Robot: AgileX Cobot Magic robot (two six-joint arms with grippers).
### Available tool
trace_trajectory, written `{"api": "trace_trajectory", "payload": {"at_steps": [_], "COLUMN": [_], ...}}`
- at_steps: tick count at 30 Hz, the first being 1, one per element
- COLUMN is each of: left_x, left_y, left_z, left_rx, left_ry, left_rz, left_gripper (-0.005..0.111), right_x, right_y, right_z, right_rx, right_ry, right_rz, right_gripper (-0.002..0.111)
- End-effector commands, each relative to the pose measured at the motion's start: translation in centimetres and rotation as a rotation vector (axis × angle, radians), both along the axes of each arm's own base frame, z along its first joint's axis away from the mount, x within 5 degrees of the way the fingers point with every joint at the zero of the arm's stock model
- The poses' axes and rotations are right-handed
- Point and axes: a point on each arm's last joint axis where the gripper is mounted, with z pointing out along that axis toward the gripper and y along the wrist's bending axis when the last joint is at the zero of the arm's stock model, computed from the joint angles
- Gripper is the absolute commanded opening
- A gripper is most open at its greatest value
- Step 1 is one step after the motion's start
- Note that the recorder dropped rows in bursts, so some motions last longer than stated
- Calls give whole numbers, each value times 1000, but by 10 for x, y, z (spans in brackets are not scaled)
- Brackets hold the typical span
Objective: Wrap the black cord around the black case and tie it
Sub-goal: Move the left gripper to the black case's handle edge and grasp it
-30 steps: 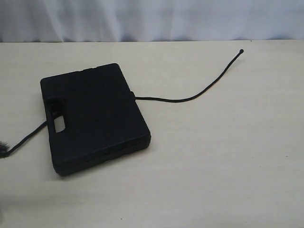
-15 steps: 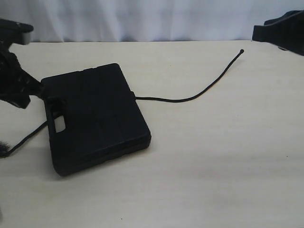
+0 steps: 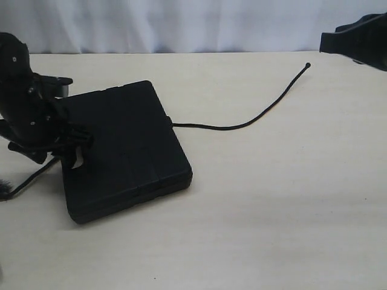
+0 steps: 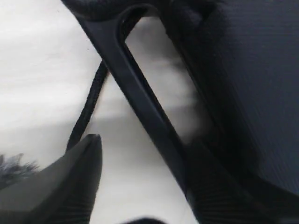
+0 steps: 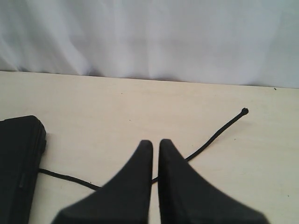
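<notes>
Exterior view takes in a pale wooden table with the black case lying flat on its left half, turned at a slant to the table's edges. The left gripper is down at the case's left edge, over the handle cut-out, and hides most of it. In the left wrist view its jaws stand spread: one finger hangs over bare table, clear of the case's handle bar, while the other finger sits on the far side of that bar, against the dark body of the case (whether it touches is too murky to tell). The right gripper hangs high above the table's far right corner, well apart from the case, its jaws pressed together with only a thin slit between them and nothing in them. The black cord comes out from the case's right edge and curves across the table up to its knobbed tip; another stretch shows at the case's left side, running beneath the left gripper to the frayed end at the picture's left border.
</notes>
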Motion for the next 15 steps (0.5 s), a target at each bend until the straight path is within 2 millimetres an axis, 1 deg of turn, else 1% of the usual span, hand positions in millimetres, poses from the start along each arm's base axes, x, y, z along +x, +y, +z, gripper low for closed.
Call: {"api": "trace_trajectory", "payload": {"at_steps": [1, 5, 7, 8, 11, 15], "left_x": [10, 15, 17, 18, 20, 23], "left_y": [-5, -7, -7, -7, -11, -19], "left_z": [-21, -36, -39, -39, -29, 2], "left_rx": [-27, -50, -45, -46, -90, -195], "left_ry": [-19, -21, -35, -46, -96, -213], "left_rz": [71, 93, 86, 86, 109, 101], "left_gripper": [54, 53, 43, 33, 0, 0], "right_x": [1, 1, 1, 1, 1, 1], "right_y": [0, 0, 0, 0, 0, 0], "right_z": [3, 3, 3, 3, 3, 2], "right_rx": [-15, -15, -15, -15, -33, -95], "right_ry": [-23, -23, -23, -23, -25, -26], "right_rz": [1, 1, 1, 1, 10, 45], "right_gripper": [5, 5, 5, 5, 5, 5]}}
